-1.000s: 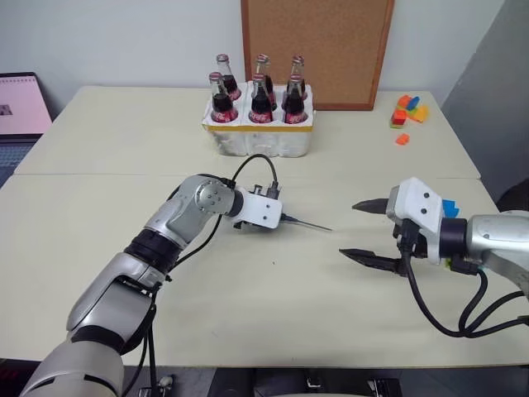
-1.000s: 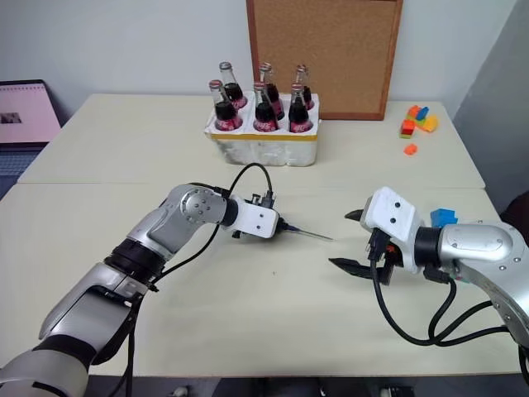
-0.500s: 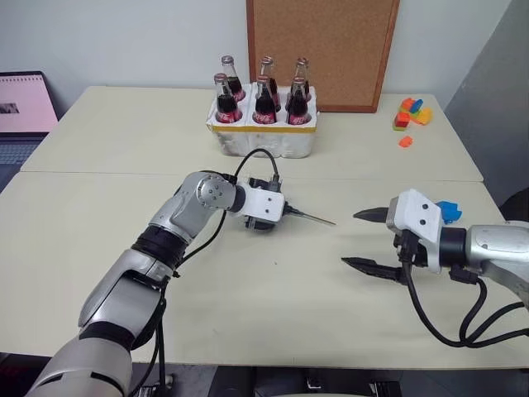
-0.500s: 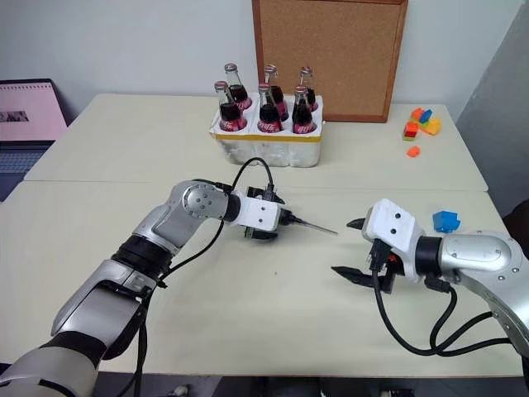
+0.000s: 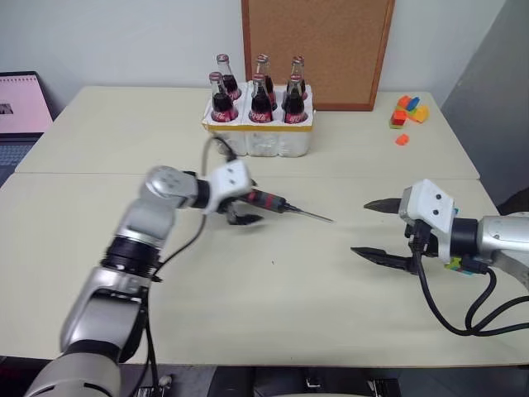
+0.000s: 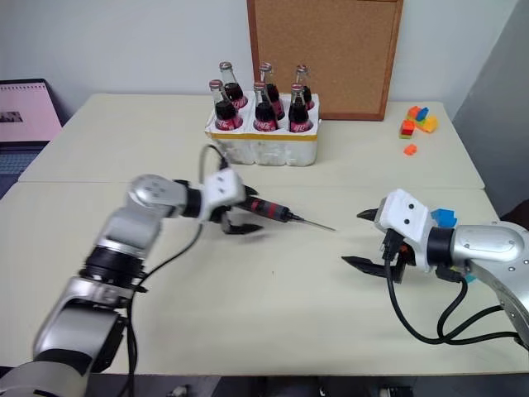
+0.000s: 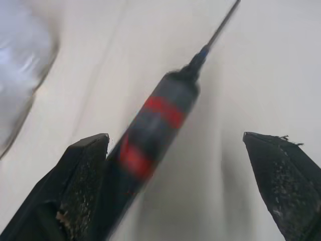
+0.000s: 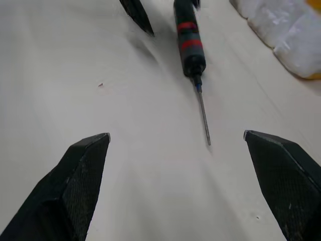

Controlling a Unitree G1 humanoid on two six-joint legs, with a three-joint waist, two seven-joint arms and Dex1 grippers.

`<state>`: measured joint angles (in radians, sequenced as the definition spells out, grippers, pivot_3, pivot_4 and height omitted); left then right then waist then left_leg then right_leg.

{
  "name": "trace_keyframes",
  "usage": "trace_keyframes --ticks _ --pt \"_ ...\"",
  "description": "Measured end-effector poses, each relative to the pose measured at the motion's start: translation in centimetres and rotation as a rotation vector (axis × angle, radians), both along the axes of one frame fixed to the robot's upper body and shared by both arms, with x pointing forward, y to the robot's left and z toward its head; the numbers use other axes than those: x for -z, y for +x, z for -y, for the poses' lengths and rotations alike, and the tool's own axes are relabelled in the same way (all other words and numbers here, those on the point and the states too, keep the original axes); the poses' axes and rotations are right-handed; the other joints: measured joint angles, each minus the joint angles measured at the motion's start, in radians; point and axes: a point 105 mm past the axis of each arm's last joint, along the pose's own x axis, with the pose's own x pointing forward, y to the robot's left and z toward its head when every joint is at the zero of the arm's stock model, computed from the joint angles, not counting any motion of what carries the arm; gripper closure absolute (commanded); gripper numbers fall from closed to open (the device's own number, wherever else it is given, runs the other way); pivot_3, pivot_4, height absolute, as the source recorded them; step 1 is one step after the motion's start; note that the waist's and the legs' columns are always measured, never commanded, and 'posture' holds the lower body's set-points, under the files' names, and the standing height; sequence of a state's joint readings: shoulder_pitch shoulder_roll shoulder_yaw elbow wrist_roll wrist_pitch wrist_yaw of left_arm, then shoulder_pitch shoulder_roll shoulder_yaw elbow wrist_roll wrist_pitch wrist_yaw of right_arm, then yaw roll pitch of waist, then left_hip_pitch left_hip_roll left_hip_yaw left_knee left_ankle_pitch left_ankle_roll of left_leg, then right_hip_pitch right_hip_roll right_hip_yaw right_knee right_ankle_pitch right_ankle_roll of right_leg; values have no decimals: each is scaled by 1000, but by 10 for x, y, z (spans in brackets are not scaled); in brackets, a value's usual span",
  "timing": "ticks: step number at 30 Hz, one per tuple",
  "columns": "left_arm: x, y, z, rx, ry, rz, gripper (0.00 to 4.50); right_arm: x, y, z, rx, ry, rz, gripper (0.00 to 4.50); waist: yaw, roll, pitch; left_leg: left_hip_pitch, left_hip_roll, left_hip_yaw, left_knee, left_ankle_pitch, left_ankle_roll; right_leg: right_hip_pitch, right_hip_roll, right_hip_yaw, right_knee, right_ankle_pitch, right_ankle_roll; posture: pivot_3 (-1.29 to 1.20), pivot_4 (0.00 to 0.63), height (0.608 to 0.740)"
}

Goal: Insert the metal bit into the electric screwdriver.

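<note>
Cream tabletop is seen bearing the screwdriver [image 5: 263, 200], its bit [image 5: 312, 216] seated in the tip (apparently inserted), the long axis aimed toward the right gripper [image 5: 374, 231]. Its butt lies between the spread fingers of the left gripper [image 5: 240, 213], the nearer one; the right gripper's fingers are likewise apart.

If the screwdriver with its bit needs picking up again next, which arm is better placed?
Probably the left. Its open left gripper sits right at the rear of the black pen-shaped electric screwdriver with red bands, whose thin grey metal bit already projects from the tip. The open right gripper hangs apart, beyond the bit.
</note>
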<state>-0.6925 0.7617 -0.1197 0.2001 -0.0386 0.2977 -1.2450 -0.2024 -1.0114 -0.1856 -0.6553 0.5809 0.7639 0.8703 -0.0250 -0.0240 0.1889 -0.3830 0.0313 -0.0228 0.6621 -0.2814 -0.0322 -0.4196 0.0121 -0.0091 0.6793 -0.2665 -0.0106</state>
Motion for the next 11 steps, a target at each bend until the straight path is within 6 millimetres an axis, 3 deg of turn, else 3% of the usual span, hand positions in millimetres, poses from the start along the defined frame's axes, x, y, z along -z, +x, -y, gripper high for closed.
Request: trace_keyframes --ticks 2,6,11 --pt "-5 -14 -20 -24 12 -8 24 -2 -1 6 8 19 -1 0 0 0 0 0 0 0 0 0 0 0 -1 0 0 0 0 0 150 740" --pt "7 -44 -46 -66 5 -95 24 -7 -5 19 24 62 -3 0 0 0 0 0 1 0 0 0 0 1 -5 -1 0 0 0 0 150 740" --pt "-3 -55 -67 -169 -77 -68 24 -4 -11 33 38 50 -38 0 11 0 0 1 -1 1 1 0 0 2 -6 -1 0 0 0 0 150 740"
